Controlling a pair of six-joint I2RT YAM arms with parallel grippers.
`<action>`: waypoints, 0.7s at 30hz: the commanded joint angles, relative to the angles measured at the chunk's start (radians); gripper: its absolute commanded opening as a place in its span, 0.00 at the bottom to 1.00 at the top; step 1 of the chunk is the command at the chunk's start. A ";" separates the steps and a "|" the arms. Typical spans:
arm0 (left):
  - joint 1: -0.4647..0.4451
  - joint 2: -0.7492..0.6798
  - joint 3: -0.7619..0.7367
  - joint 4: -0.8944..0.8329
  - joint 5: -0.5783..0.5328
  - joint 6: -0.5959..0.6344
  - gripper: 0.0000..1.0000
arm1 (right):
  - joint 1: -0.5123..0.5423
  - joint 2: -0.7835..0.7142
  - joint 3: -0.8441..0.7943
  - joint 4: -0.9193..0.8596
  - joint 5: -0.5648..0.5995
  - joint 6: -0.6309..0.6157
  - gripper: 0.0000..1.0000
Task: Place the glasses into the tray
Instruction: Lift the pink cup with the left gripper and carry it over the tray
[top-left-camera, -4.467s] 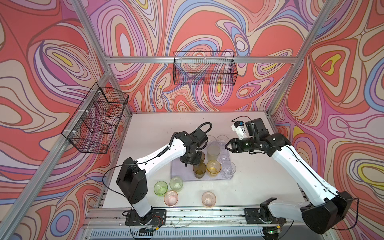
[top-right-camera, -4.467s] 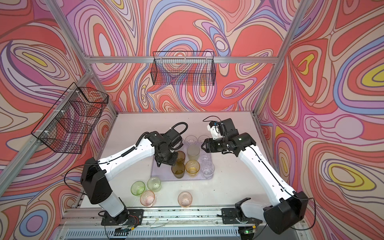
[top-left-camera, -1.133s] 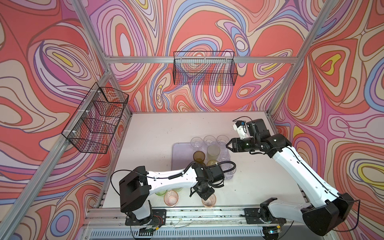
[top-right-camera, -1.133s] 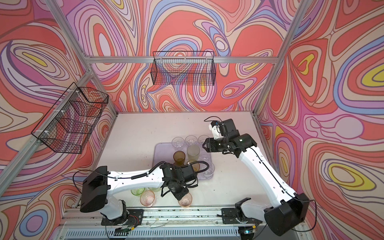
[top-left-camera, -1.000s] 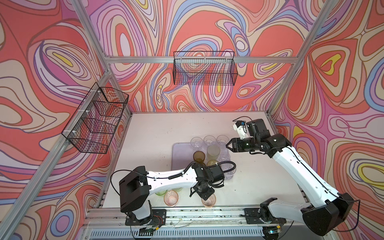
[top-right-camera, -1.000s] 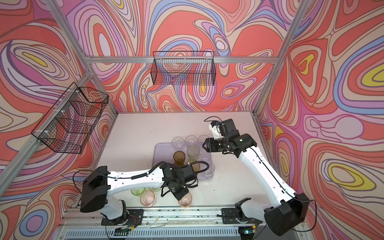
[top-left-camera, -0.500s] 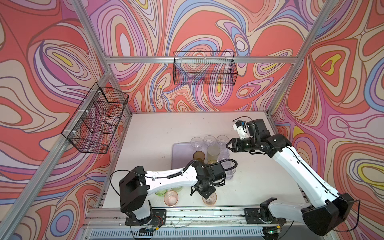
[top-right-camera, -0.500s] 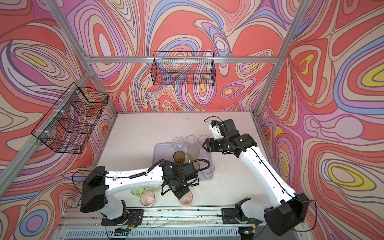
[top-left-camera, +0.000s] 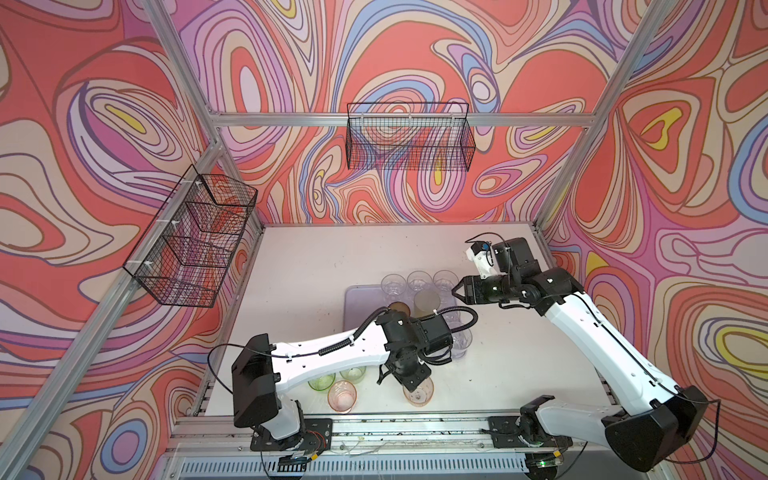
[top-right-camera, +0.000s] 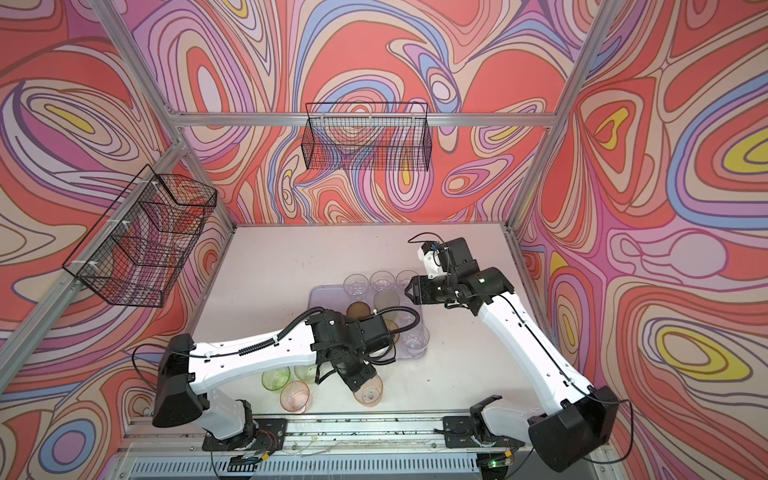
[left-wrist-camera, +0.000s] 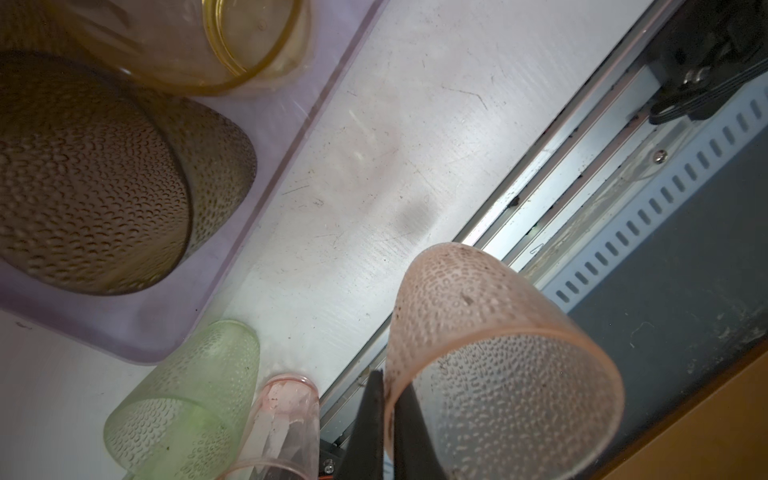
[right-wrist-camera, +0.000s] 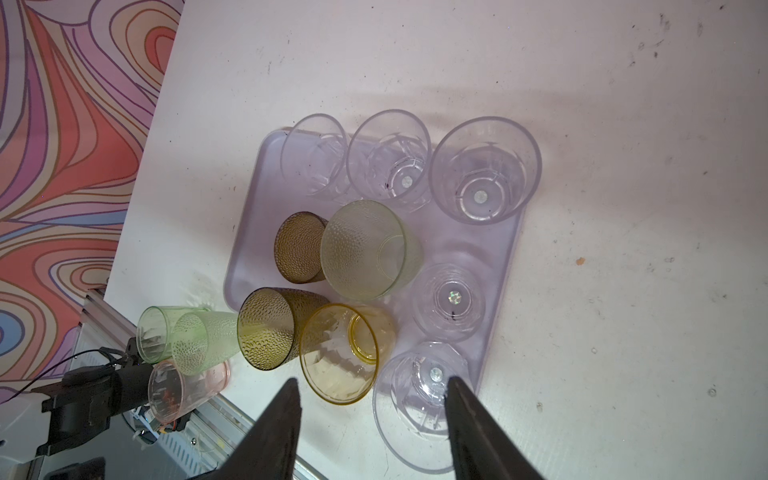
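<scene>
Nine small translucent tumblers (right-wrist-camera: 370, 249), clear, olive-brown, pale green or amber, stand in the flat lilac translucent tray (right-wrist-camera: 253, 216). Four are left on the white tabletop (top-left-camera: 316, 266) by its near edge. The left gripper (left-wrist-camera: 390, 388) pinches the rim of one dimpled pink tumbler (left-wrist-camera: 498, 353). Two green tumblers (right-wrist-camera: 151, 336) and a second pink tumbler (top-left-camera: 343, 397) wait. The right gripper (right-wrist-camera: 374, 428) hangs open and empty above the tray.

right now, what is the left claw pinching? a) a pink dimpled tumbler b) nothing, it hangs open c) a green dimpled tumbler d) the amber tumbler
a: in the left wrist view the left claw is shut on the rim of the pink dimpled tumbler, with the tumbler's wall pinched between its jaws.
</scene>
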 joint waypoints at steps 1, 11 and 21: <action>0.052 -0.054 0.037 -0.099 -0.008 0.011 0.00 | -0.004 -0.011 0.005 0.010 0.002 0.000 0.57; 0.198 -0.093 0.080 -0.218 -0.065 0.042 0.00 | -0.003 -0.012 0.006 0.009 -0.001 0.001 0.57; 0.386 -0.084 0.099 -0.249 -0.080 0.054 0.00 | -0.002 -0.012 0.005 0.006 -0.001 -0.006 0.57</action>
